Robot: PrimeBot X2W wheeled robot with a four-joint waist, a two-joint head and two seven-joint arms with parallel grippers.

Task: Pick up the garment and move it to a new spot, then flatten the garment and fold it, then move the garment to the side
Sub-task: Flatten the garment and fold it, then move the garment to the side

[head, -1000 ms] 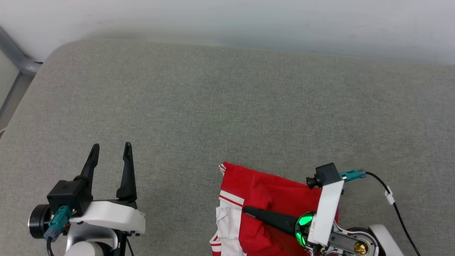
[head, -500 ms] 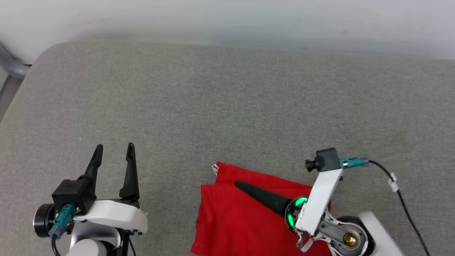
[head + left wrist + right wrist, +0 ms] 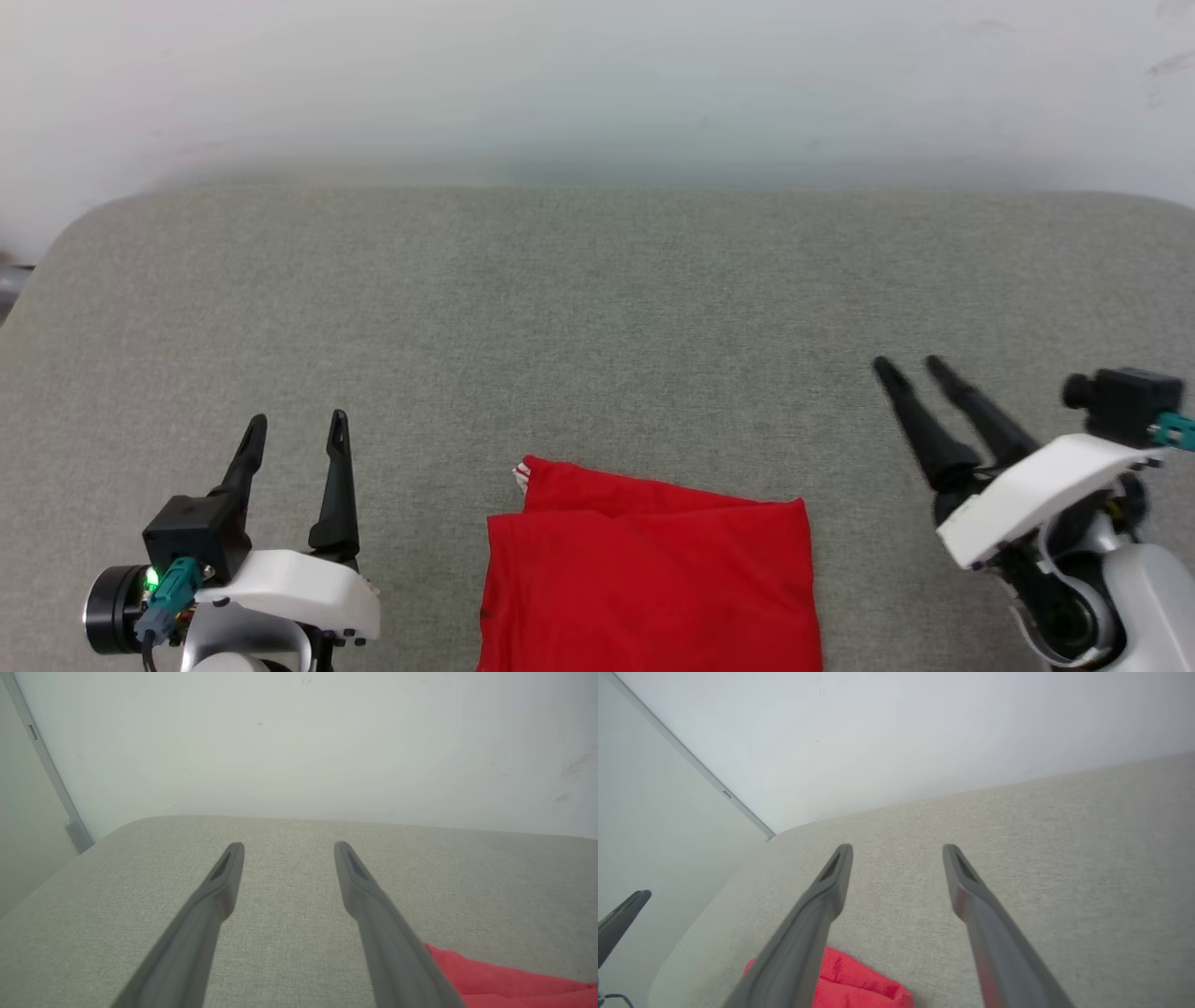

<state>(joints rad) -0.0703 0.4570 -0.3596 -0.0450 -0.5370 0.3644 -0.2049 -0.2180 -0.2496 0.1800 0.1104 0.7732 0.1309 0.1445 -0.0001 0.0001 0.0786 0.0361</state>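
The garment, a red T-shirt, lies folded into a flat rectangle on the grey cushion at the bottom centre of the head view, a sliver of white trim showing at its upper left corner. My left gripper stands open to the left of it, nothing between its fingers. At the right, my right gripper is open and apart from the garment. A red corner of the garment shows beside my left gripper in the left wrist view. The garment lies to the left of my right gripper.
The grey fabric surface stretches wide, with rounded corners and a white wall right behind it. A grey metal bar runs down the wall at the far left.
My right gripper let go of the garment, opened and drew away to the right. The garment now lies flat as a folded rectangle. The head camera shifted; the left arm held still.
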